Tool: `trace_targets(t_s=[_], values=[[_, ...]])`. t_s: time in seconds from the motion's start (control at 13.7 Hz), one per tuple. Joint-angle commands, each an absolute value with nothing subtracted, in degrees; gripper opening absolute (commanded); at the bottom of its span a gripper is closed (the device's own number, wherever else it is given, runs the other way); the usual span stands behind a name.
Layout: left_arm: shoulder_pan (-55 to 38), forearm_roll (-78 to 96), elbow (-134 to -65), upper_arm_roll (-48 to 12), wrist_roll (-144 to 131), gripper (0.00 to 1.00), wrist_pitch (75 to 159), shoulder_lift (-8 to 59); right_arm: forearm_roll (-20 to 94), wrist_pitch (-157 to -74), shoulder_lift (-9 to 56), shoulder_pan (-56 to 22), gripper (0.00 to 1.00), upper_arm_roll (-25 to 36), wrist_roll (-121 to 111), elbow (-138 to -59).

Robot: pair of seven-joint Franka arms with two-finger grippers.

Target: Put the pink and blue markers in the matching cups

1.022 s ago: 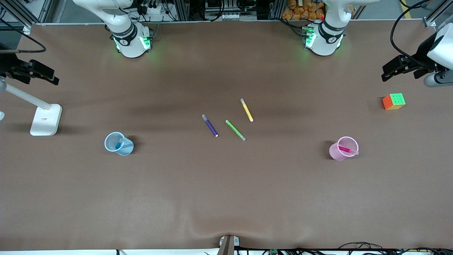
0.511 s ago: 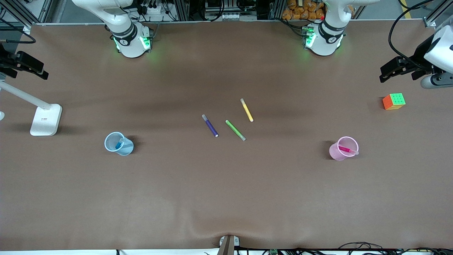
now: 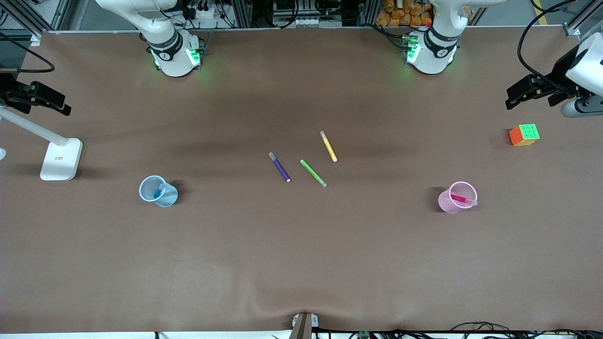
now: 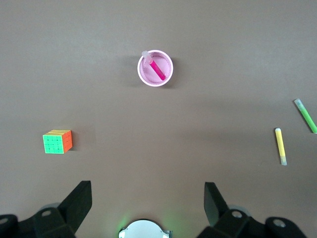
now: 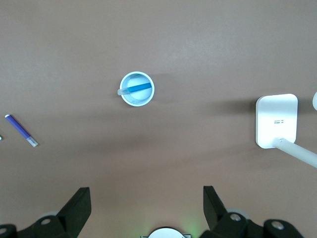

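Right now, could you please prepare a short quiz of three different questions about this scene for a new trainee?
1. True or false: the pink marker stands inside the pink cup.
2. Which marker on the table lies nearest the front camera?
A. purple marker
B. green marker
C. yellow marker
3. Fill in: the blue marker is in the ____ cup.

For reference: the left gripper is open, high over the table's left-arm end near the colour cube; the right gripper is open, over the right-arm end near the white lamp base.

Key: 1 true; 2 B; 3 blue.
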State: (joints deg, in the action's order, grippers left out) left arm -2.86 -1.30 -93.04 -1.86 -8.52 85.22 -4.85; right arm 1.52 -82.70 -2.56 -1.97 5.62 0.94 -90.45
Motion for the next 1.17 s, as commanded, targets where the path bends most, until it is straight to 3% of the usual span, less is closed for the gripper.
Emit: trace_targets(t_s=[0.0, 1.09], values=[[-2.64, 0.52, -92.64, -1.67, -7.12, 1.00, 84.20, -5.27, 2.38, -83.14, -2.64, -2.19, 1.00, 5.10, 1.23, -90.35], [-2.37, -0.44, -89.91, -1.32, -8.17, 1.00, 81.48, -4.22, 2.20, -86.92, -3.25, -1.05, 1.00, 5.27, -1.58, -94.04]])
